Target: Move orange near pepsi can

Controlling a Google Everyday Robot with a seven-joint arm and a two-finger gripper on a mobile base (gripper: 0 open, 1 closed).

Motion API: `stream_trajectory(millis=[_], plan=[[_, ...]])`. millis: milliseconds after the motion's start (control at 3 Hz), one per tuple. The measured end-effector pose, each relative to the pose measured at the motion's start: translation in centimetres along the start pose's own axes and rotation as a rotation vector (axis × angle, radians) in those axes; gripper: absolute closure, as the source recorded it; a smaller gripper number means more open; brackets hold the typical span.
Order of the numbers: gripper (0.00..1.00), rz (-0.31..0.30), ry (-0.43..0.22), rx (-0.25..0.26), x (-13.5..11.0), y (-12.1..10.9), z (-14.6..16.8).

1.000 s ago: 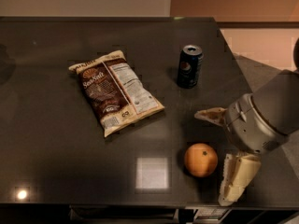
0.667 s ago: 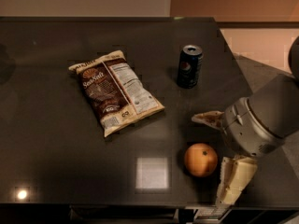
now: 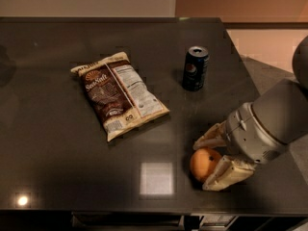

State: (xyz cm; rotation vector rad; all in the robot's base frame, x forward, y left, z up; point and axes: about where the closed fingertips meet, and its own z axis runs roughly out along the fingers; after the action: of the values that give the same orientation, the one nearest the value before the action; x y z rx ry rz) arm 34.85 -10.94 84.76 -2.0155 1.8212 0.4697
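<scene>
The orange [image 3: 203,163] lies on the dark table [image 3: 57,167] near its front right edge. My gripper [image 3: 208,161] reaches in from the right, and its two cream fingers stand open on either side of the orange, one behind it and one in front. The fingers sit close to the fruit; I cannot tell whether they touch it. The pepsi can [image 3: 195,68] stands upright farther back on the table, well apart from the orange and the gripper.
A brown-and-cream chip bag [image 3: 118,93] lies flat at the middle of the table, left of the can. The table's right edge runs just beyond the can and under my arm [image 3: 274,124]. A bright light reflection [image 3: 156,178] shows left of the orange.
My gripper has moved left toward the orange, so its fingers now bracket the fruit. The orange, the can and the bag have not moved.
</scene>
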Motion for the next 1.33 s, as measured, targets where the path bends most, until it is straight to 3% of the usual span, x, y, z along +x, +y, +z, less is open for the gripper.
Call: stream_trajectory(millis=[667,1000,1333], plan=[[0.88,0.025,0.022,0.037,-0.9,-2.2,-2.1],[1.0,0.09,0.024,0.078,-1.4,-5.6,-4.5],[1.0,0.167,0.013,0.138,-0.9,-9.5,-6.7]])
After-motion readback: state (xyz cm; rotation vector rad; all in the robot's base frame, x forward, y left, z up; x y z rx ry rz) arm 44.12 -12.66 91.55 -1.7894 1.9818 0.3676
